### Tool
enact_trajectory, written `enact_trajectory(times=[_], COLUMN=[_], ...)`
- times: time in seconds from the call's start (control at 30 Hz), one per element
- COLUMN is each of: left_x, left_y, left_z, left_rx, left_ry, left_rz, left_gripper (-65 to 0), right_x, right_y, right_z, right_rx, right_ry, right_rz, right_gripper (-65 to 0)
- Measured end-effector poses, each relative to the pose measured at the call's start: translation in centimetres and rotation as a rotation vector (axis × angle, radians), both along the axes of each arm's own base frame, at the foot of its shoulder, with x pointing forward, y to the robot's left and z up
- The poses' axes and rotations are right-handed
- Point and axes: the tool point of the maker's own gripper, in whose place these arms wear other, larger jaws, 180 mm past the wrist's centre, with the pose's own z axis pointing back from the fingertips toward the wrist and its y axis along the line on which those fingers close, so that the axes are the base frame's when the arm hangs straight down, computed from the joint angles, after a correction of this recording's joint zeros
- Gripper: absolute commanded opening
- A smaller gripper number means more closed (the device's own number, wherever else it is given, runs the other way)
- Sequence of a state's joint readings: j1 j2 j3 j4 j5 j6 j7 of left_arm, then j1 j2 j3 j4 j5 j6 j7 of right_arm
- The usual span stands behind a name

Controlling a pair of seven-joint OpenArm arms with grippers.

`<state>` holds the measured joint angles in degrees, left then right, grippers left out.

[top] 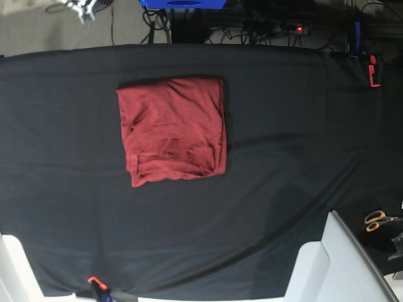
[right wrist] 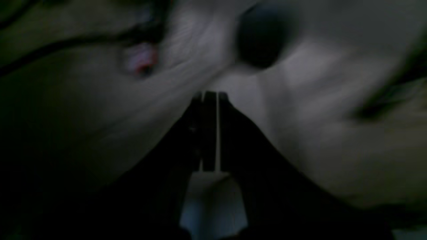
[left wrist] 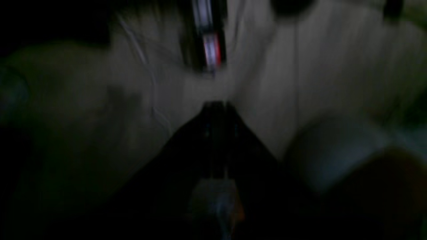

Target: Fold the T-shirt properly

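1. Since the T-shirt [top: 171, 130] already lies as a compact, roughly square packet on the black-covered desk [top: 296, 126], left of centre and nearer the far edge, the folding looks essentially done; what remains, in my judgement, is to leave it undisturbed.
2. Both arms are withdrawn clear of the desk, well apart from the cloth, so any retreat should stay high and away from the packet.
3. The left tool [left wrist: 217, 105] shows its dark fingers pressed together with nothing between them; the view is blurred and dim, but it reads as clenched and empty.
4. The right tool [right wrist: 210, 95] likewise has its fingers nearly together, a thin bright slit between them, and grasps nothing.
5. The packet's near edge shows some wrinkles and a slightly ragged lower left corner; if a touch-up is wanted, a light flat press there would suit better than a pinch, which could drag layers apart.
6. Scissors [top: 378, 219] lie beyond the desk's right edge, clear of the work.
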<state>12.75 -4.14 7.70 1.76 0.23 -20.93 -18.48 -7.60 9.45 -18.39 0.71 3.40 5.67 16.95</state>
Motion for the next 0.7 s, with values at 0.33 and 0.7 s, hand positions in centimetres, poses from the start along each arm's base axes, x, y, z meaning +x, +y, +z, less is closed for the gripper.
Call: enact_trajectory(times=[0.33,0.7], left_x=[5.1,5.9], left_y=[0.8,0.4], left_z=[-0.6,-0.6], left_rx=[0.013,0.004], left_ry=[-0.057,-0.077], left_rz=[-0.049,-0.052], left_gripper=[-65.0,-65.0], right_x=[0.9,0.5], right_y=[-1.7,-2.7], right_z=[0.3,0.5], right_rx=[-0.135,-0.161], right_ry=[-0.063,-0.075], right_rz=[0.049,-0.067], right_gripper=[-63.5,-63.5])
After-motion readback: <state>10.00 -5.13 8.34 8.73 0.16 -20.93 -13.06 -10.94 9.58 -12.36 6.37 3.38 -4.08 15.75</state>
